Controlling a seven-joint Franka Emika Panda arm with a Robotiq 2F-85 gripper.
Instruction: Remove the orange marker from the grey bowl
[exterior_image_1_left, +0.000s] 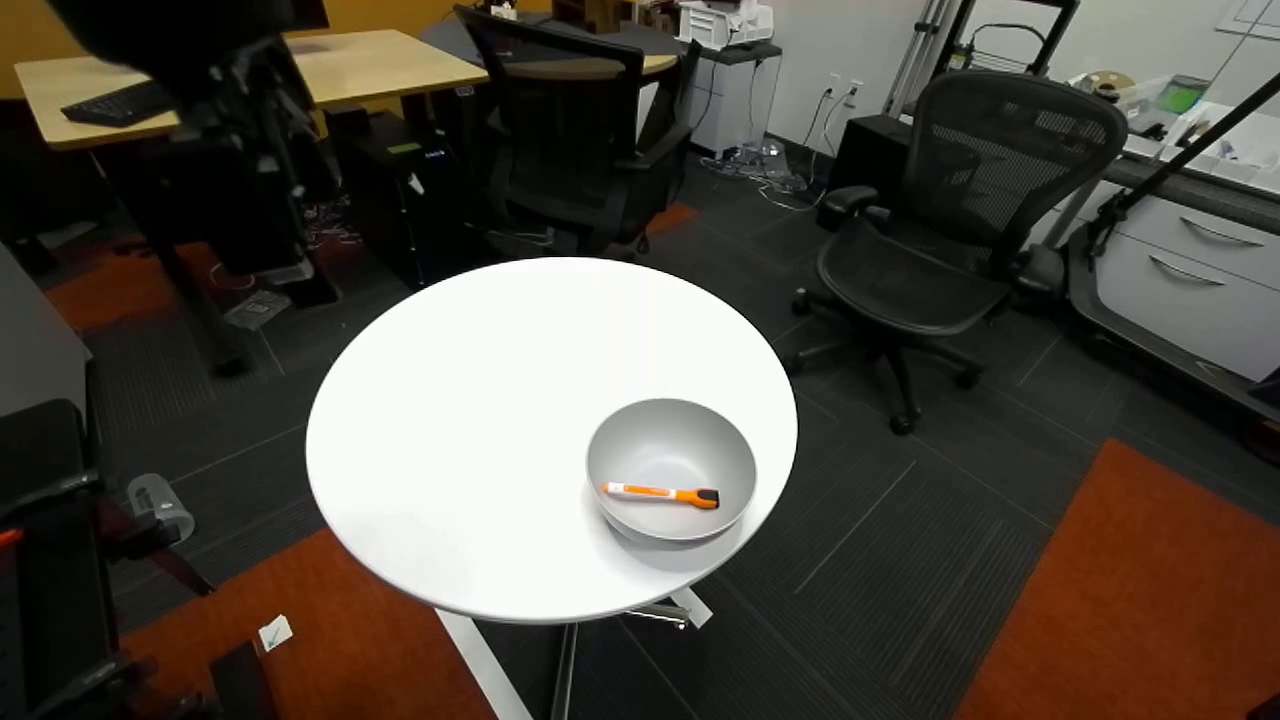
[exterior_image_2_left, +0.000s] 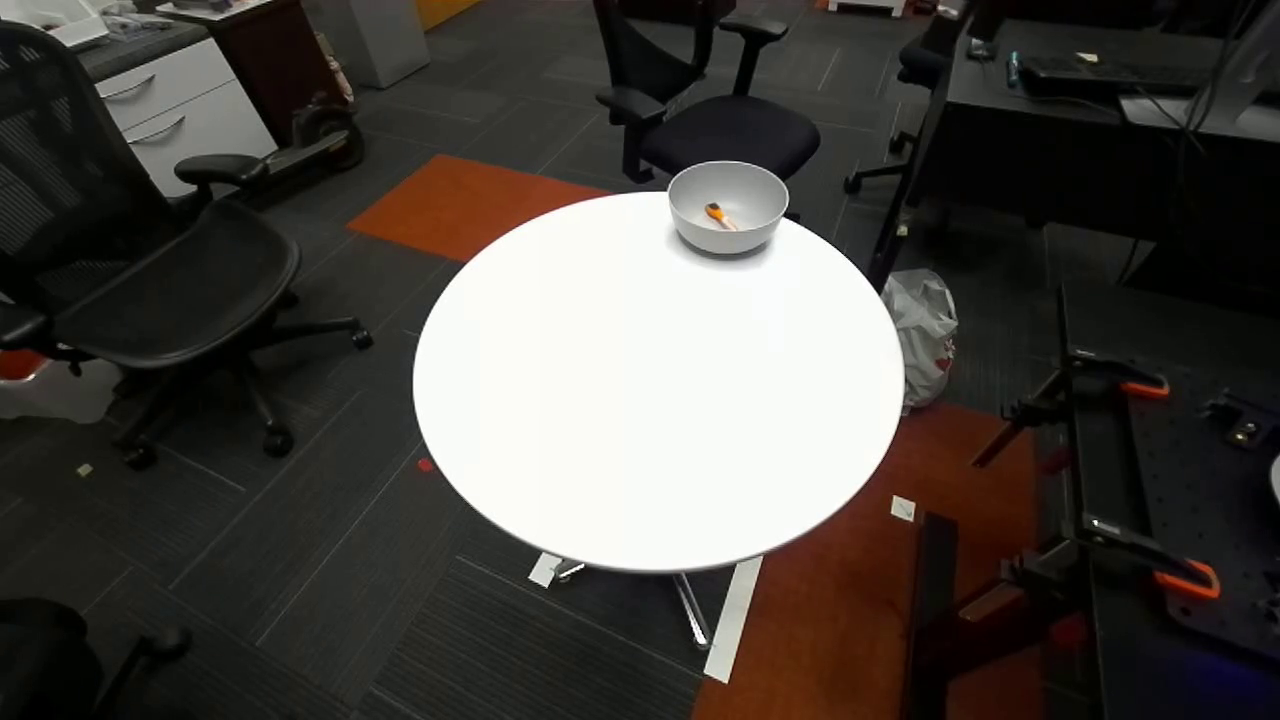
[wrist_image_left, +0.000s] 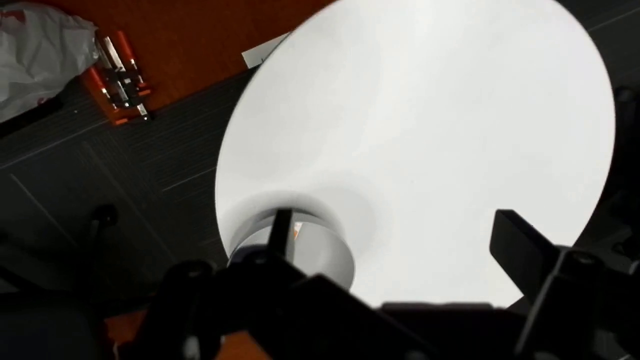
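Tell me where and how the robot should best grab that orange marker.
Probably around the middle of the orange marker, from straight above: the fingers would pinch across its slim barrel. It lies inside the grey bowl, whose wall rings it, leaving only the open top.

Looking mostly like an office: showing black mesh chairs (exterior_image_1_left: 990, 190) on wheels, a light wood-coloured desk (exterior_image_1_left: 395, 68) bearing a black keyboard (exterior_image_1_left: 120, 103), white drawers (exterior_image_1_left: 1185, 300) with handles, and dark carpet tiles (exterior_image_1_left: 900, 600). Also resembling a lab or workshop a little, by showing orange-tipped clamps (exterior_image_2_left: 1185, 587) at the edge of a black bench (exterior_image_2_left: 1150, 325).
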